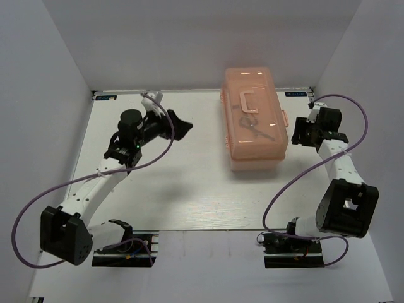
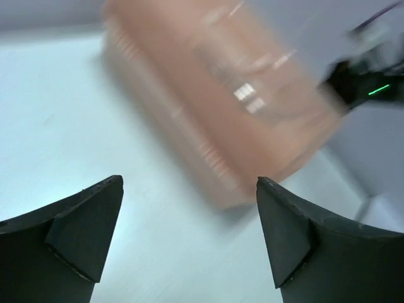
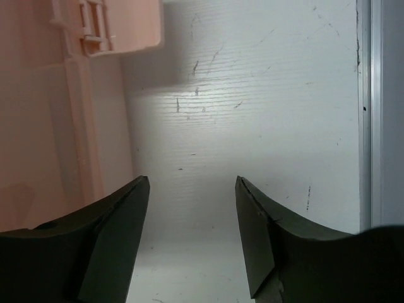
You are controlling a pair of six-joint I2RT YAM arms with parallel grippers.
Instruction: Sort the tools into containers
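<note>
Salmon-pink translucent plastic toolbox [image 1: 254,120] sits upper centre-right in the top view, on the white table [image 1: 189,189]. Its lid [image 1: 249,79] is shut and the handle [image 1: 250,101] lies flat on top. A few thin dark tools [image 1: 254,128] show faintly through the lid, inside the box; which ones they are cannot be told. No tool lies loose on the table. The left gripper [image 1: 182,126] is left of the toolbox, well apart from it, with its tips turned toward the box. In the left wrist view the fingers [image 2: 88,221] stand wide apart with nothing between them, only bare table. In that view the toolbox fills the upper centre and is heavily blurred. The right gripper [image 1: 297,134] is just beside the right side wall of the toolbox, near the side latch [image 1: 285,118]. In the right wrist view its jaws are spread and empty over scratched table surface. The pink wall runs down the left of that frame, with the latch at upper left. I cannot tell whether the left finger touches the wall. A pale edge strip [image 3: 377,126] borders the table at far right of that frame.
</note>
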